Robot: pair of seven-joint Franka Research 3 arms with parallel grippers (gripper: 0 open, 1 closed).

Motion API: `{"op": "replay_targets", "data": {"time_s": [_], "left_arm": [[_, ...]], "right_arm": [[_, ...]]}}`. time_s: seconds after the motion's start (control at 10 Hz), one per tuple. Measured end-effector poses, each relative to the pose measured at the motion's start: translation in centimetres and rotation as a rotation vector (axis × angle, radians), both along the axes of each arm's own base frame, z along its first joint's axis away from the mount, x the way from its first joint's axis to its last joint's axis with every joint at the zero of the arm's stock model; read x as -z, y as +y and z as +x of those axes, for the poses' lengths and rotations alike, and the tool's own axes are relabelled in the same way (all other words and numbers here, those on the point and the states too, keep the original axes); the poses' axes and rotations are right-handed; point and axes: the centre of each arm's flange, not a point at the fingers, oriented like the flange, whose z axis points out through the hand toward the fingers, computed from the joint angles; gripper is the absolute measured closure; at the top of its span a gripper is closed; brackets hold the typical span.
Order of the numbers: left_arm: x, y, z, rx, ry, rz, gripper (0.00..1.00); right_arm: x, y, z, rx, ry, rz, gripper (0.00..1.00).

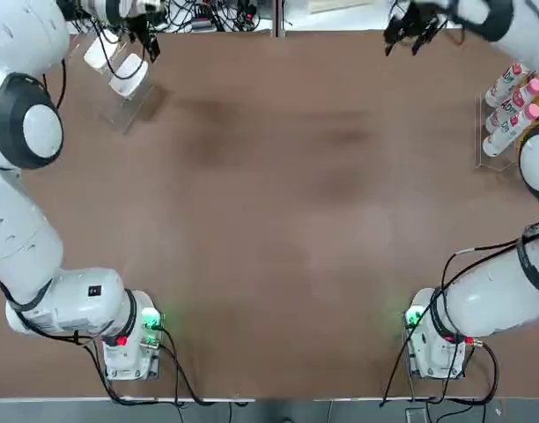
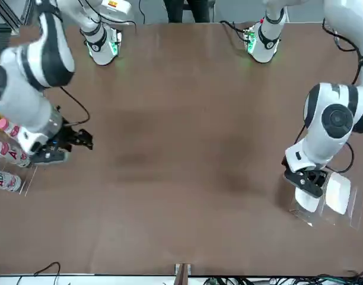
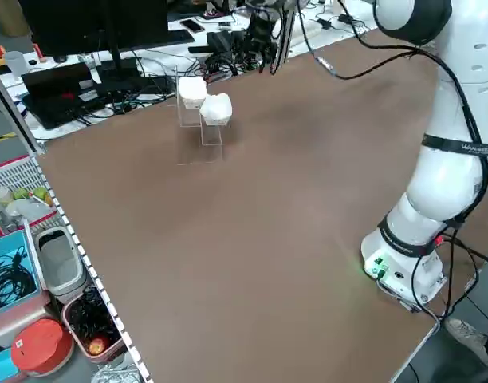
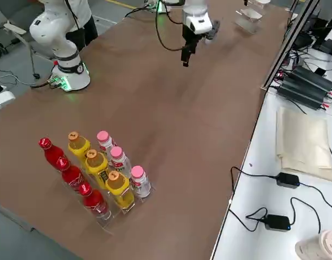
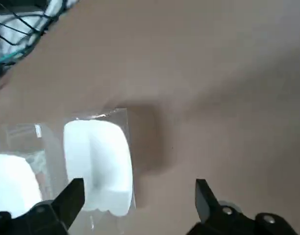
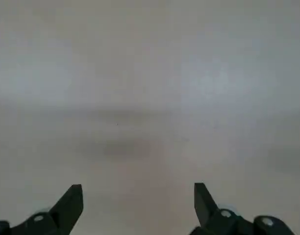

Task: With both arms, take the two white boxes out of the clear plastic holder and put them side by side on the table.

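Note:
Two white boxes [image 1: 129, 74] [image 1: 100, 53] stand in the clear plastic holder [image 1: 121, 107] at the far left corner of the table [image 1: 278, 220]. My left gripper [image 1: 146, 46] hovers open just beside and above them. In the left wrist view its open jaws frame the nearer box [image 5: 97, 161], with the other box [image 5: 10, 182] beside it in the holder [image 5: 115, 115]. From the front, the left gripper [image 2: 309, 183] hangs over the boxes [image 2: 337, 193]. My right gripper [image 1: 409, 32] is open over bare table at the far right, holding nothing [image 6: 137, 196].
A clear rack of pink-capped, yellow and red bottles [image 1: 511, 109] [image 4: 95, 173] stands at the table's right edge. Cables and a monitor lie beyond the far edge. The arm bases [image 1: 133, 339] [image 1: 432, 339] sit at the near edge.

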Motion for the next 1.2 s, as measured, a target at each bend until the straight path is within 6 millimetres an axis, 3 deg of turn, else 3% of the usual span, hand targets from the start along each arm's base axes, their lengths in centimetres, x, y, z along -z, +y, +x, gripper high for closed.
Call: {"op": "replay_targets", "data": {"time_s": [0.2,0.5,0.7,0.9,1.2], "left_arm": [[3.9,1.6,-0.9,0.001,-0.004,-0.023,0.02],[8.3,3.4,-2.2,0.012,0.006,0.013,0.07],[9.4,5.5,-1.9,0.013,0.001,0.033,0.09],[10.3,5.9,-1.9,0.018,-0.003,0.057,0.12],[12.0,6.6,-1.5,0.010,-0.013,0.063,0.24]], "right_arm": [[3.9,4.8,-1.9,-0.051,0.050,0.008,0.00],[7.5,5.9,-1.5,0.007,0.083,0.092,0.00],[9.9,7.7,-1.6,-0.004,0.023,0.097,0.00],[12.1,9.9,-2.6,-0.034,-0.001,0.094,0.00],[12.6,10.4,-2.7,-0.039,-0.003,0.093,0.00]]}}
